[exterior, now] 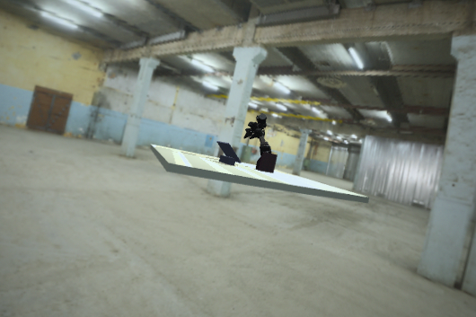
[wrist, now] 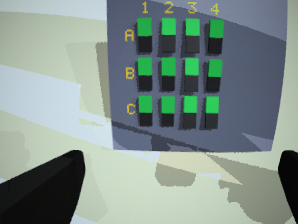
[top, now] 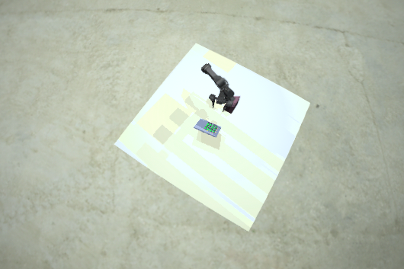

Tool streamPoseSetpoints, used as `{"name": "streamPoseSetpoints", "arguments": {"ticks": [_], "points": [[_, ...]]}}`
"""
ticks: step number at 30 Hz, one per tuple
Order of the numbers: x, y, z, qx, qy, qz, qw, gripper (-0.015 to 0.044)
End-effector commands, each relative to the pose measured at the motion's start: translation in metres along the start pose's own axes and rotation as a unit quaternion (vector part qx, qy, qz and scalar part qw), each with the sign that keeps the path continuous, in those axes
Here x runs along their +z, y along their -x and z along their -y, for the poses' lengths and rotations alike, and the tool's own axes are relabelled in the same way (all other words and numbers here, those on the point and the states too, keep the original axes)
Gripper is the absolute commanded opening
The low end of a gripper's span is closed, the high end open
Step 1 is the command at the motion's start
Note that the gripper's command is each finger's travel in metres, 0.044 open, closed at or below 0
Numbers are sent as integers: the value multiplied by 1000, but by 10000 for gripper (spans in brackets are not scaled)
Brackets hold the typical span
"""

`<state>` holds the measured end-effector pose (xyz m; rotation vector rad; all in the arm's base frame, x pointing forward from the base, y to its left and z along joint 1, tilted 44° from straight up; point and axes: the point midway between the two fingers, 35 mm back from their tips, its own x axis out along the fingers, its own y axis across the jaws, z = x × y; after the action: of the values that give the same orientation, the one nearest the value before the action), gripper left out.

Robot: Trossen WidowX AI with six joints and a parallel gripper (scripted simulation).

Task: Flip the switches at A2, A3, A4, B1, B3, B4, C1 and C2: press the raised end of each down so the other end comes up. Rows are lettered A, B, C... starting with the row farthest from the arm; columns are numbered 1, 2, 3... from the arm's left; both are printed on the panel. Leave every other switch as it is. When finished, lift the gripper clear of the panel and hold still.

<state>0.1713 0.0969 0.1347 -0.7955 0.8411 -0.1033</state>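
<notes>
Blunt black fingers of the wide-open, empty hand (wrist: 166,196) frame a flat grey switch panel (wrist: 249,83).

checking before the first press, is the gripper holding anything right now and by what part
Nothing is held: the gripper is open, its fingers spread wide with only the table showing between them, short of the switch panel.

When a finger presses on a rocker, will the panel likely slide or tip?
Tipping seems possible: the exterior view shows the panel propped at a tilt on a small base. It may be light, being thin, so it might slide on the smooth table. The rockers look rigid.
</notes>
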Motion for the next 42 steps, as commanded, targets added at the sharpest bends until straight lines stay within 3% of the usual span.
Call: {"name": "streamPoseSetpoints", "arguments": {"ticks": [1, 10, 15, 21, 26, 42], "points": [[1, -2, -1, 0, 0, 0, 1000, 374], [33, -91, -6, -11, -3, 2, 1000, 137], [34, -98, -4, -15, -3, 4, 1000, 6], [35, -100, -4, -15, -3, 4, 1000, 0], [34, -132, -3, -16, -3, 17, 1000, 0], [34, -145, -2, -16, -3, 18, 1000, 0]]}}
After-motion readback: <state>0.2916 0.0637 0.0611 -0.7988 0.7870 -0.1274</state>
